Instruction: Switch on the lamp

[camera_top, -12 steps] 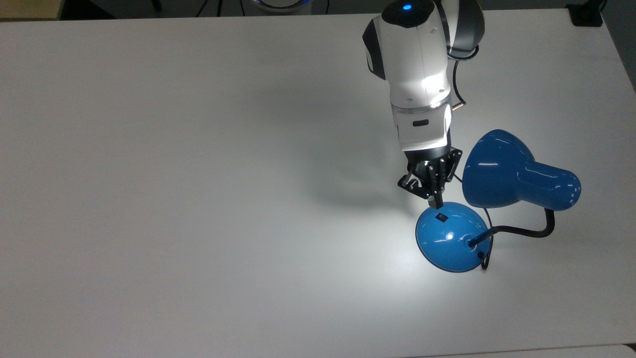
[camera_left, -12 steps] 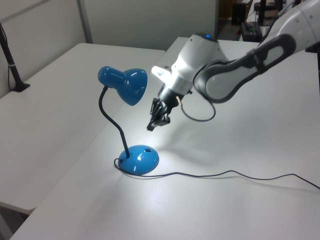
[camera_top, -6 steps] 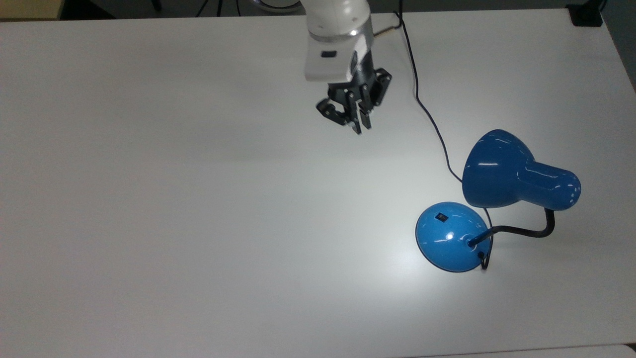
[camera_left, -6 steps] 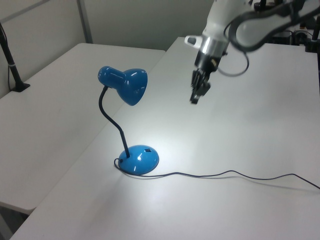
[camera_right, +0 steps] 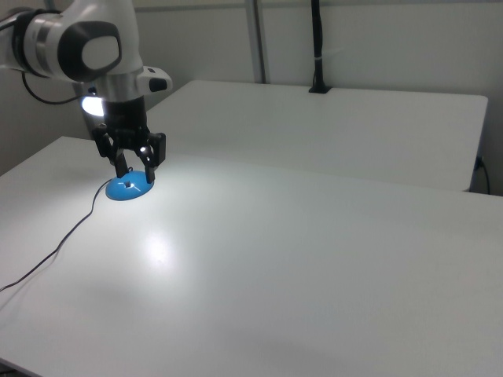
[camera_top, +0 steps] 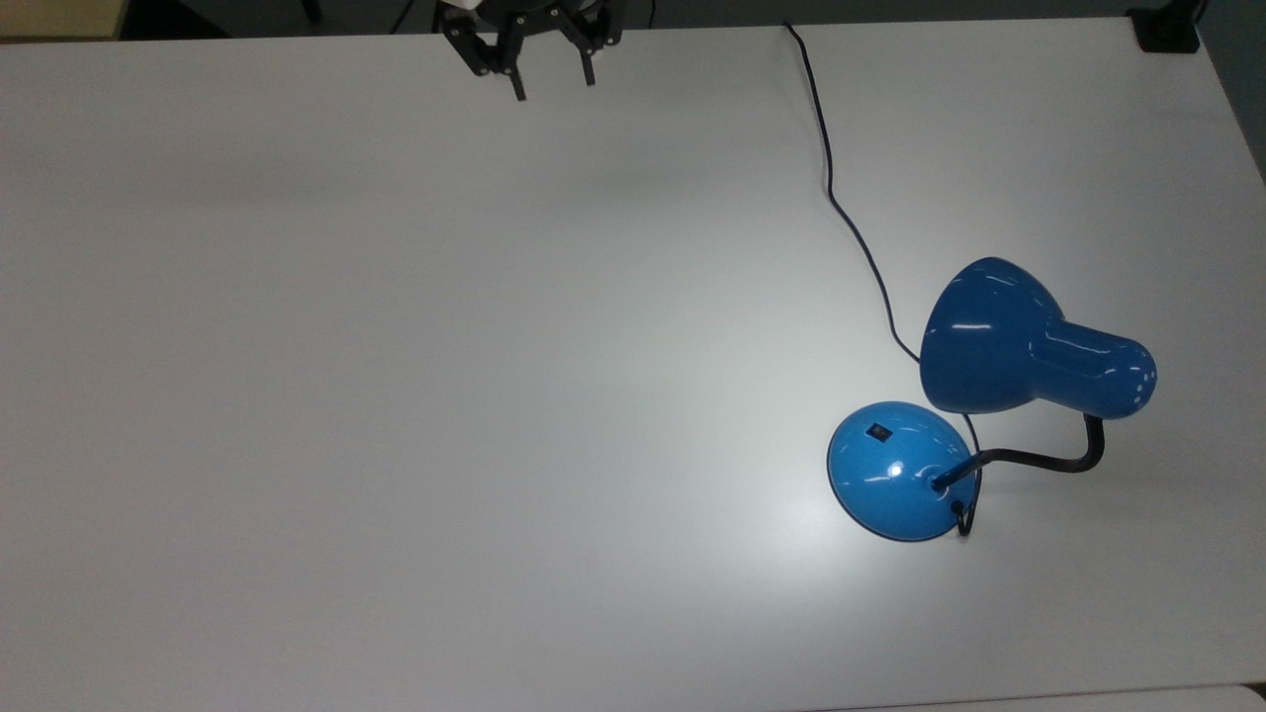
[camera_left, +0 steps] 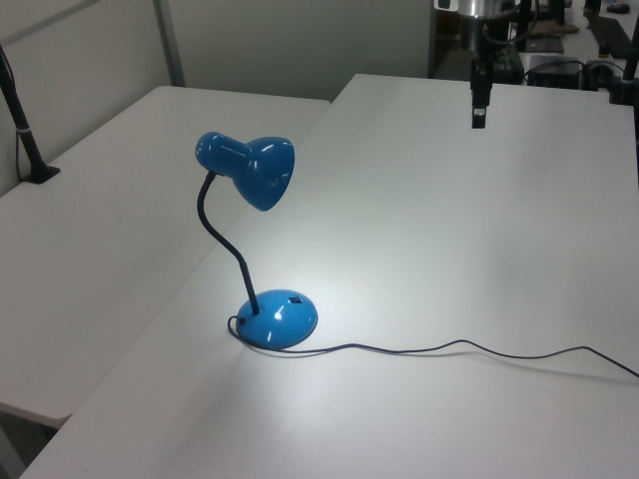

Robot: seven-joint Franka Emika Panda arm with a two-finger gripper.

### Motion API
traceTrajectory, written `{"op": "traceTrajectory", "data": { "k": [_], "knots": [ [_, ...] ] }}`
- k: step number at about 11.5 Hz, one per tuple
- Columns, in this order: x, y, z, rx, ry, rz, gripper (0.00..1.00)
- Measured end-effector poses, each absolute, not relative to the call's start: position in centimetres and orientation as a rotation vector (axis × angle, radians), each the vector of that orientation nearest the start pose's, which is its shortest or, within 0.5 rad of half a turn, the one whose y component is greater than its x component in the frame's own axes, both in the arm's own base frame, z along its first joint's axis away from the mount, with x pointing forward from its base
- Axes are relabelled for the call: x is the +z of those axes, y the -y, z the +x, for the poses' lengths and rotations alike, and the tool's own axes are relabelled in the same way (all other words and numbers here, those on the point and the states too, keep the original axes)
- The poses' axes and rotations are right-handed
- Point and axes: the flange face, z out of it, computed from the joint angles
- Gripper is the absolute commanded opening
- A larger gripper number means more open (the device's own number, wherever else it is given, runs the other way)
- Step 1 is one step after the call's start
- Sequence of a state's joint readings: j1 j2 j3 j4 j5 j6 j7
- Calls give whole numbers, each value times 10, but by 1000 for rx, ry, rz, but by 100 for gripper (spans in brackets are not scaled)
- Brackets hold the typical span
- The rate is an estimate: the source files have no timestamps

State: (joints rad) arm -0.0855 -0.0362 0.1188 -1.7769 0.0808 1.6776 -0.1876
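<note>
In the top view I read the end effector (camera_top: 550, 77) at the upper edge of the matte white surface (camera_top: 396, 396), its two thin black fingers spread apart and holding nothing, well apart from the lamp (camera_top: 989, 415) at the top view's lower right, whose glossy domed blue base sits flat beside the bell-shaped shade. In the left view I see the lamp (camera_left: 262, 249) upright on its bent black gooseneck, thin cord (camera_left: 449, 349) trailing toward the left view's right, light pooled on the surface (camera_left: 449, 200). In the right view the end effector (camera_right: 135, 173) hangs open in front of the blue base (camera_right: 126, 189).

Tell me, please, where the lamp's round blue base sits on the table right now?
In the top view, the base sits toward the table's lower right, just below-left of the blue shade, far from the pincer.
</note>
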Motion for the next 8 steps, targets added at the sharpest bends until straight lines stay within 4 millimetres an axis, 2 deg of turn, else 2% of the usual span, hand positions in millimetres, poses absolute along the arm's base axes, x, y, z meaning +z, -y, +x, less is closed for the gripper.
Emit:
{"op": "traceTrajectory", "data": {
  "k": [2,4,8],
  "knots": [
    [576,-3,534,142,120,-3127,100],
    [590,16,533,115,-70,-3156,100],
    [614,59,533,35,-243,-3147,100]
  ]
}}
